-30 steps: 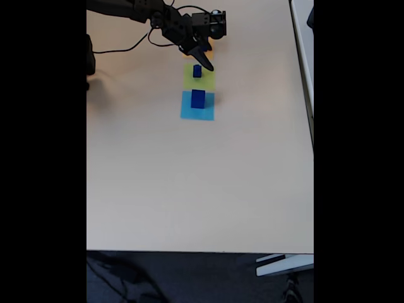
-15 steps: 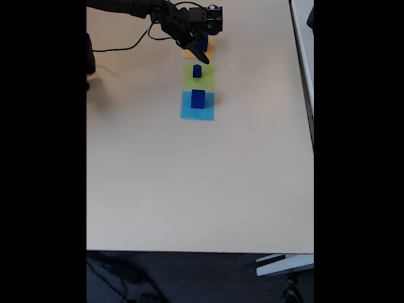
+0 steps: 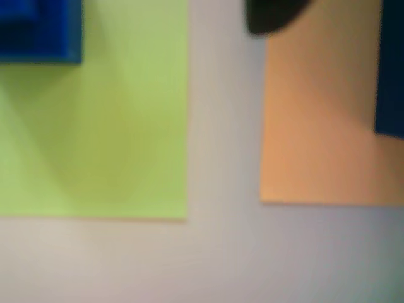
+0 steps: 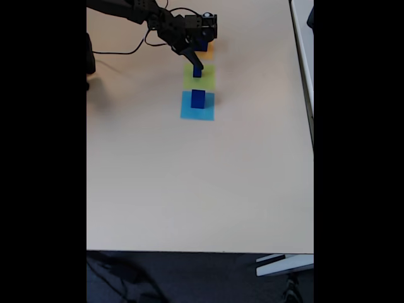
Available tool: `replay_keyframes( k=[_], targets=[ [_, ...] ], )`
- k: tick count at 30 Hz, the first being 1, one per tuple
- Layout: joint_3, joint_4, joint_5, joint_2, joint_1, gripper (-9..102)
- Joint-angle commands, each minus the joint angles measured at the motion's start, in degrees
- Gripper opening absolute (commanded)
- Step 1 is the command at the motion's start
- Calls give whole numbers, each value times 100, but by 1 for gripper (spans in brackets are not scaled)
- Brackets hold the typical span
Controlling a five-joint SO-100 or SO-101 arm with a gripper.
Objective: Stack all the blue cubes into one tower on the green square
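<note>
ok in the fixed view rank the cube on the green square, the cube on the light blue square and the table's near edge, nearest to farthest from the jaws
1. Small blue cube on the green square, right by the gripper.
2. Larger blue cube on the light blue square, just below.
3. Table's near edge, far down the picture.

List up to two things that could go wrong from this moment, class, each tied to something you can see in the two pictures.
1. In the fixed view the gripper hangs right beside the small blue cube on the green square; a sideways move could knock it off.
2. The cubes sit apart: the large blue cube on the light-blue square, another cube on the orange square. Stacking onto the small one may topple.
</note>
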Motion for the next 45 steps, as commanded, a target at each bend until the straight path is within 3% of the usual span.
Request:
replay_keyframes(
  k=[1, 20, 45],
  targets=[
    [9, -229, -123, 53, 123, 33],
    [167, -272, -290, 79, 299, 30],
    [-62, 272, -475, 70, 519, 28]
  ],
)
